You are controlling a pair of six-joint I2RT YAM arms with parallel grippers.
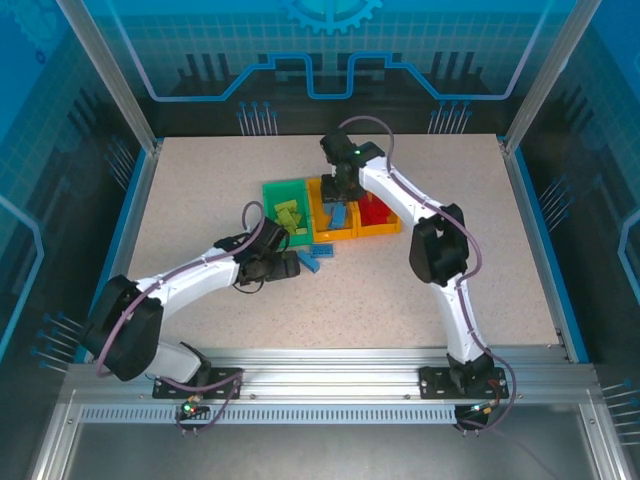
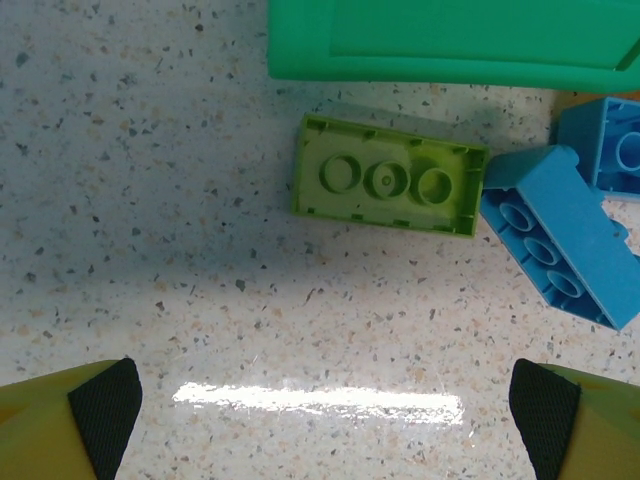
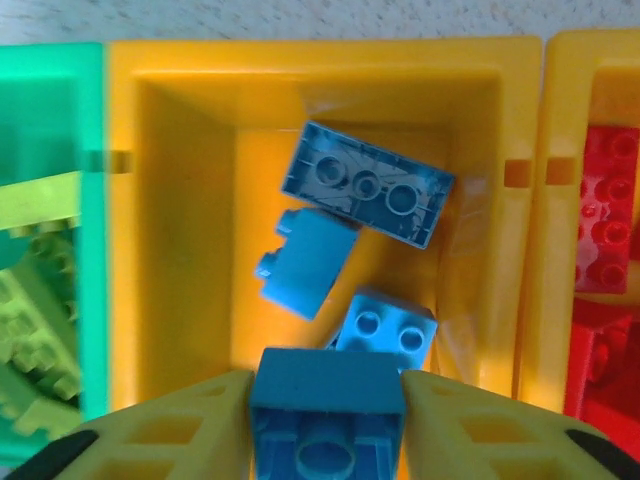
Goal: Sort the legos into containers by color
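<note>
Above the middle orange bin [image 3: 180, 230], the right gripper [image 3: 325, 385] has a blue brick [image 3: 325, 425] pinched between its two fingers, the jaws only partly apart around it. Other blue bricks [image 3: 365, 185] lie inside this bin, so the color is correct. To drop it well, I would open the jaws fully over the bin's center, away from the neighbouring bin [image 3: 560, 120] with red bricks, then lift straight up. Beside the green bin [image 2: 450, 40], the left gripper [image 2: 320, 420] is wide open and empty, above a lime green brick [image 2: 388, 175] lying studs-down on the table [image 2: 150, 200].
</note>
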